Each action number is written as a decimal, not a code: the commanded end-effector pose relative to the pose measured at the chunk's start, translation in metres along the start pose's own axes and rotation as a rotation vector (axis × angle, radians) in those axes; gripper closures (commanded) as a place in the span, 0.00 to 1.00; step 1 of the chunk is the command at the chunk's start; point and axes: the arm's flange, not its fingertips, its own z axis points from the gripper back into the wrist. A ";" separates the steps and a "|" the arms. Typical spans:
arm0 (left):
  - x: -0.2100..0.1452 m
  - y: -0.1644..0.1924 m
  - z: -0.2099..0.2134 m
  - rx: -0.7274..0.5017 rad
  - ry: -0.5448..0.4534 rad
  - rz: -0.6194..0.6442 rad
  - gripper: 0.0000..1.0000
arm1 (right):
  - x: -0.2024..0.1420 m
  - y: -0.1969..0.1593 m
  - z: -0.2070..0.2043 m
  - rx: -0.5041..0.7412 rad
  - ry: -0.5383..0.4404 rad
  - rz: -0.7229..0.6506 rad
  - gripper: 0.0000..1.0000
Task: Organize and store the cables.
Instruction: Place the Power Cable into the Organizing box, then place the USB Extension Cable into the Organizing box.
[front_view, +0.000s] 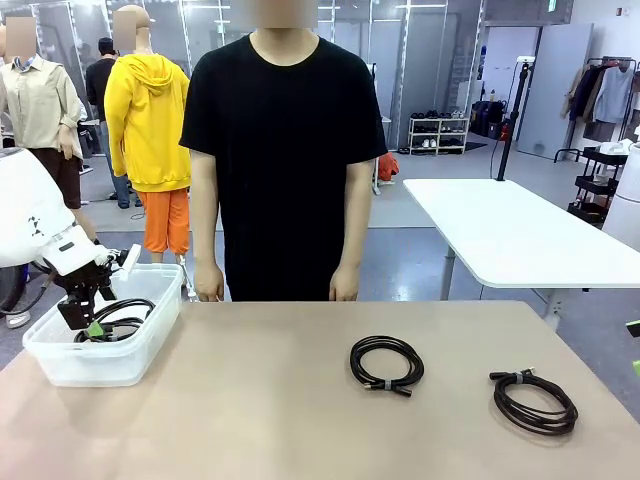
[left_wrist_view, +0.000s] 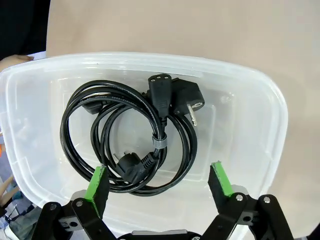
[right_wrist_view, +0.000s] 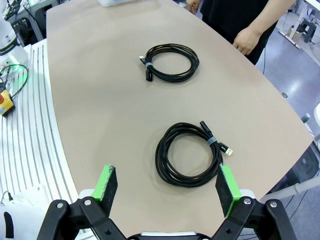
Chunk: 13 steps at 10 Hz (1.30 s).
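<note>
In the left wrist view, the left gripper (left_wrist_view: 158, 169) was seen with its jaws spread wide and nothing held between them, hanging over the clear plastic bin (left_wrist_view: 150, 60). Two coiled black power cables (left_wrist_view: 159, 142), one bound with a small grey tie and both fitted with chunky plugs, were laid overlapping in this bin, apart from the green pads. It may be judged that the cables were put there because the bin is the place of storage, and that the jaws were opened so that a coil could be left inside. In the right wrist view, the right gripper (right_wrist_view: 167, 170) was likewise held fully open and empty, above a third coiled cable (right_wrist_view: 212, 141) that lay on the tan table (right_wrist_view: 100, 110), near one of its edges. The wide jaws were probably lined up over this coil so that it could be taken next. A fourth coiled cable (right_wrist_view: 195, 62), also not yet stored, was found farther along the table, nearer to the person's hand (right_wrist_view: 245, 39).
</note>
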 end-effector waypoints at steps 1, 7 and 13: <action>-0.001 0.001 -0.001 0.005 0.005 0.000 0.00 | 0.002 -0.001 0.001 -0.003 -0.013 -0.012 0.00; -0.001 0.001 -0.001 0.005 0.005 0.000 0.00 | 0.002 -0.001 0.001 -0.003 -0.013 -0.012 0.00; -0.004 -0.078 0.130 0.034 -0.260 0.099 0.00 | 0.002 -0.001 0.001 -0.003 -0.013 -0.012 0.00</action>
